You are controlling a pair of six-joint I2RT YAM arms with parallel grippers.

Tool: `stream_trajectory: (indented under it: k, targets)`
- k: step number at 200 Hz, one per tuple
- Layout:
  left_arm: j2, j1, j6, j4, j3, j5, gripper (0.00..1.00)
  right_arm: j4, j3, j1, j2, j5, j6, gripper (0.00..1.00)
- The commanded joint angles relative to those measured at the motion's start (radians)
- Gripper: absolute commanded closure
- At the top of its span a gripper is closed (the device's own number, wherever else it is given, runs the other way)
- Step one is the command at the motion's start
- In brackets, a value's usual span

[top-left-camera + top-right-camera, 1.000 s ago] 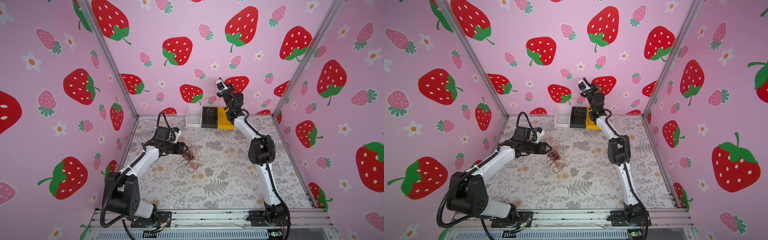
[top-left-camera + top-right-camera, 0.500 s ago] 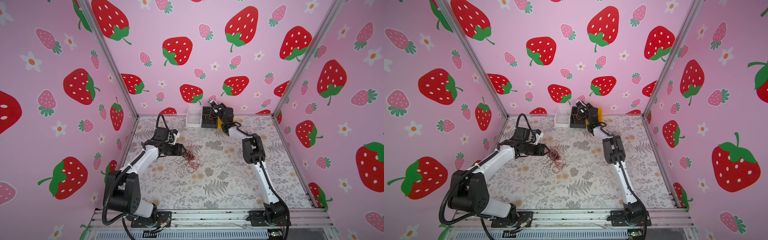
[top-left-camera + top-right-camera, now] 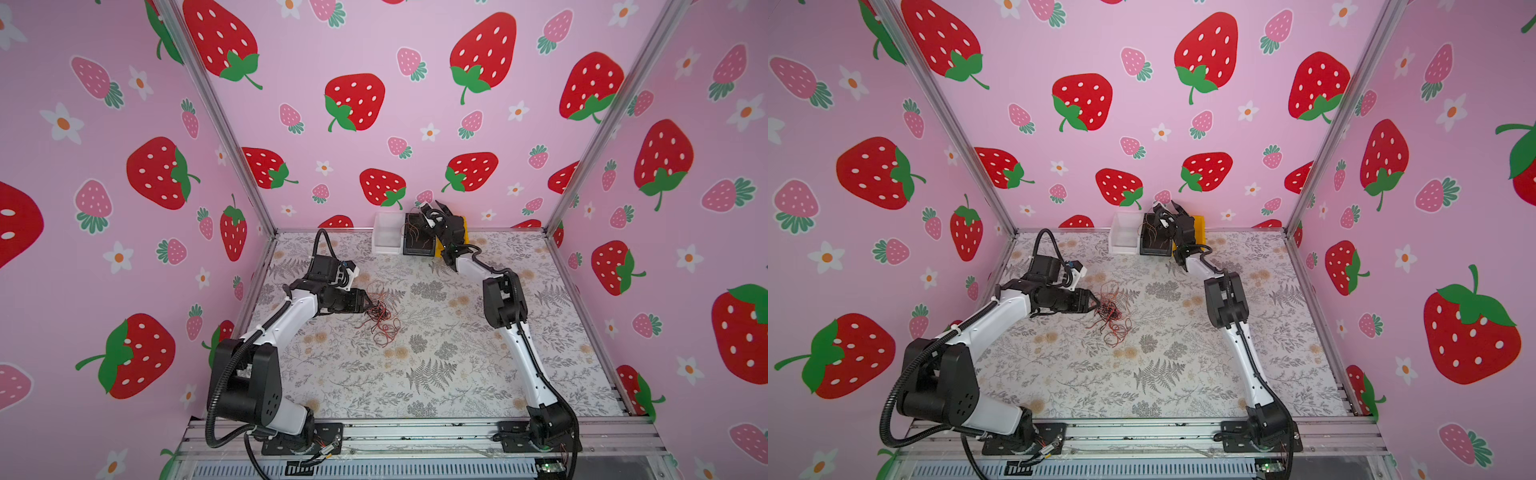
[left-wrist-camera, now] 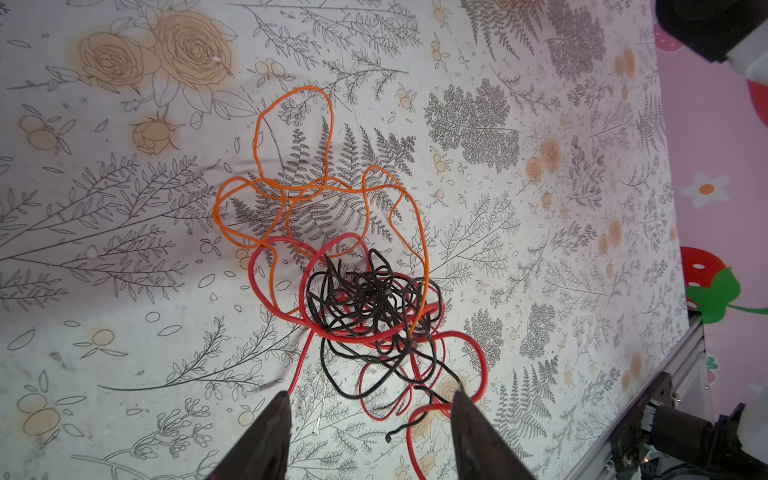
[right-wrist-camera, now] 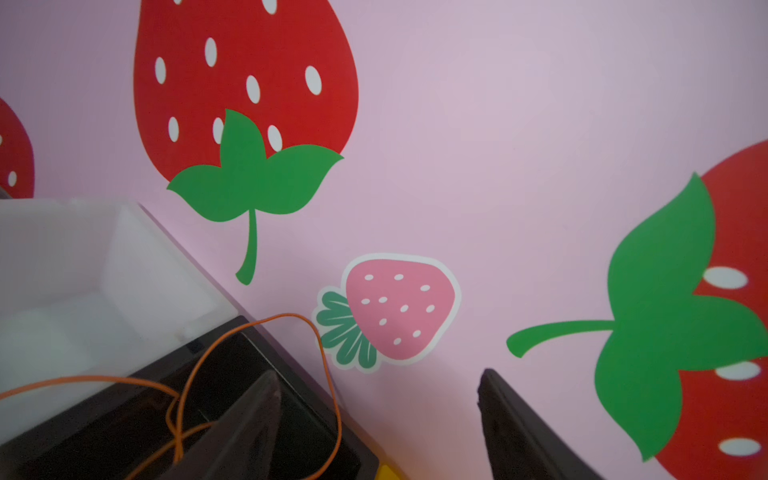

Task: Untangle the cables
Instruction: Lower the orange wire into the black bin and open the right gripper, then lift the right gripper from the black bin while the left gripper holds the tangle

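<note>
Cables [image 4: 365,299]: red, orange and black tangle on the table [image 3: 436,374], at 9 o'clock from its middle.
Left gripper [image 4: 370,399]: jaws wide, at the tangle's 9 o'clock edge, clamping nothing.
Right gripper [image 5: 376,374]: jaws wide, over the black bin [image 5: 104,419] at the table's 12 o'clock edge.
Orange wire [image 5: 257,322]: loops over that bin.

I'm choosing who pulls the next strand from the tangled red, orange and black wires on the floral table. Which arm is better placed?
Probably left: the left gripper hangs open right at the tangled wires. The right gripper is open at the far black plastic bin, where one orange wire drapes.
</note>
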Motion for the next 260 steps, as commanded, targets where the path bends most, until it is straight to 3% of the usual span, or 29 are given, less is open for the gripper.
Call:
stream_trajectory:
  k: [1, 65, 130, 206, 260]
  targets:
    - [0.010, 0.004, -0.011, -0.016, 0.010, 0.001, 0.38, -0.090, 0.059, -0.002, -0.002, 0.044, 0.109, 0.21]
    - [-0.009, 0.004, -0.012, -0.008, 0.003, 0.006, 0.38, -0.282, -0.062, 0.017, -0.136, 0.144, 0.408, 0.29]
    - [-0.073, 0.004, -0.020, 0.014, -0.038, 0.005, 0.38, -0.399, -0.121, 0.033, -0.171, 0.210, 0.543, 0.30]
    - [-0.107, 0.004, -0.025, 0.030, -0.061, 0.006, 0.38, -0.512, -0.119, 0.035, -0.157, 0.198, 0.679, 0.34]
    - [-0.134, 0.004, -0.034, 0.047, -0.089, 0.005, 0.38, -0.552, -0.176, 0.035, -0.176, 0.160, 0.732, 0.48]
